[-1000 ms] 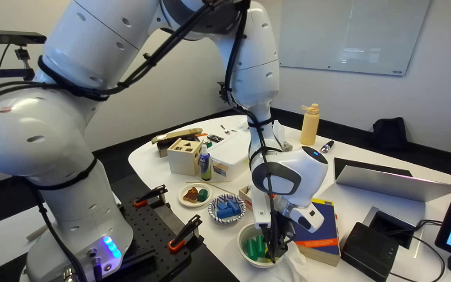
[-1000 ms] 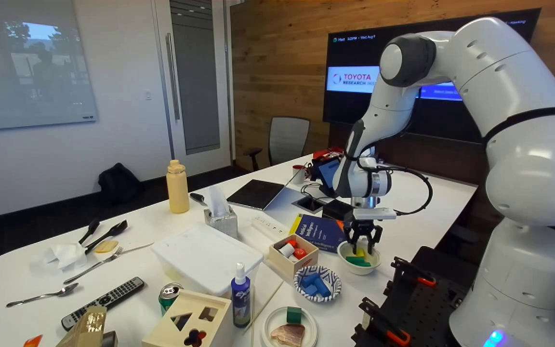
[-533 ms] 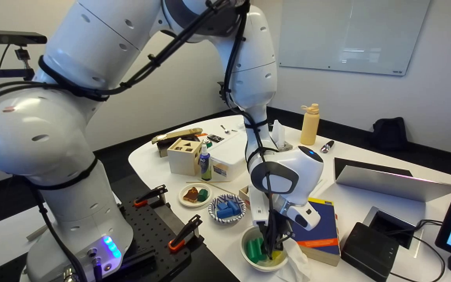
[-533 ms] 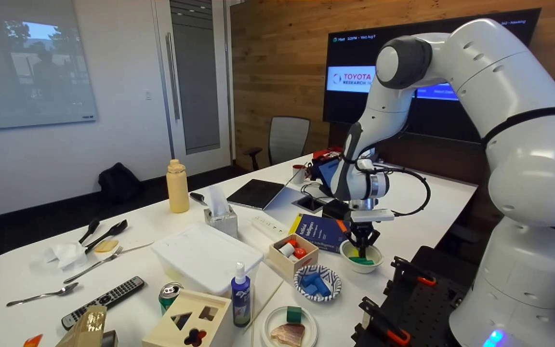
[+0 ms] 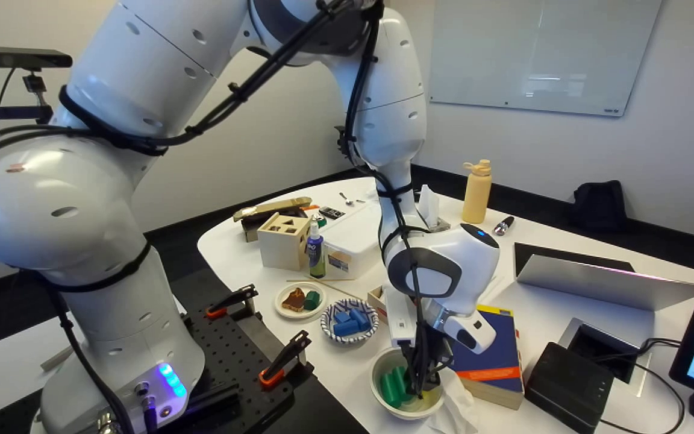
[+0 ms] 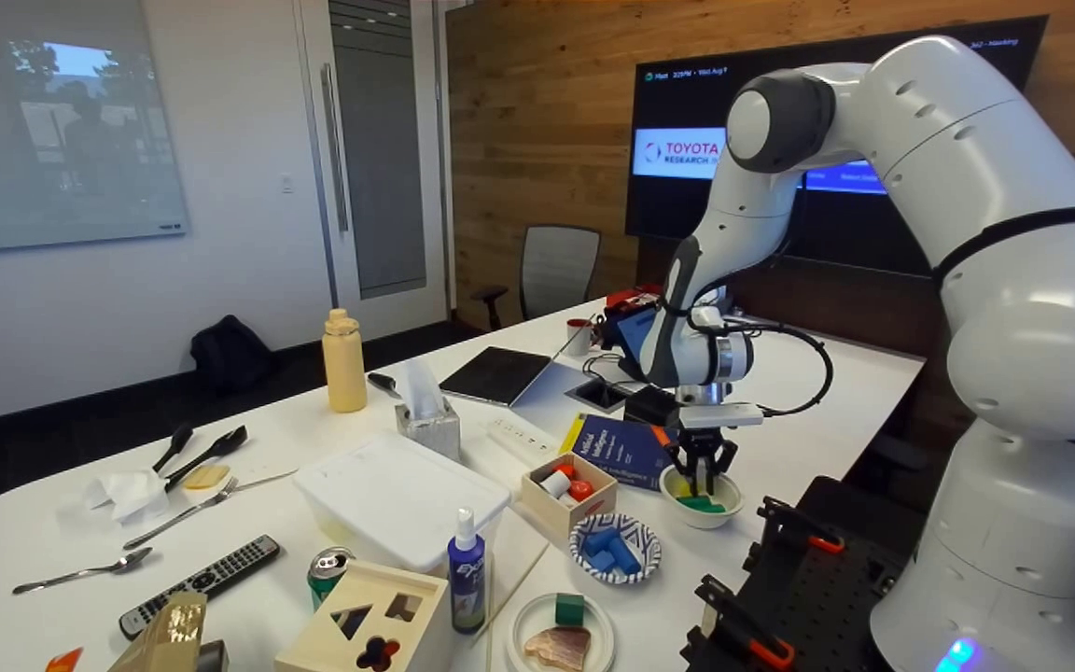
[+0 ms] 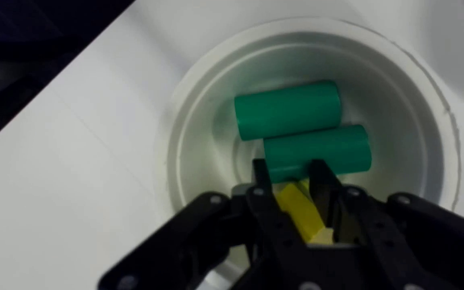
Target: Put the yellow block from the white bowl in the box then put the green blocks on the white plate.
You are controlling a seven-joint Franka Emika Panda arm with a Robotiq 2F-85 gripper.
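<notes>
The white bowl (image 7: 193,133) shows in the wrist view and in both exterior views (image 5: 373,380) (image 6: 698,521). Two green blocks (image 7: 289,109) (image 7: 322,152) lie side by side in it; they show in both exterior views (image 5: 392,389) (image 6: 698,505). The yellow block (image 7: 301,213) lies beside them, partly hidden by my gripper (image 7: 290,166). My gripper reaches down into the bowl, fingers partly apart, with the yellow block showing between or below them. An open wooden box (image 6: 545,509) holds red and white pieces. The white plate (image 6: 607,644) holds a dark green block and a brown piece.
A patterned bowl of blue blocks (image 6: 614,571) stands between the white bowl and the plate. A blue book (image 6: 621,453) lies behind the white bowl. A lidded plastic bin (image 6: 397,495), spray bottle (image 6: 467,579) and shape-sorter box (image 6: 369,621) stand farther off.
My gripper, partly open one second ago, has stayed at about the same height in the bowl. Its fingers looked close together half a second ago and are now a little apart. The bowl has shifted slightly.
</notes>
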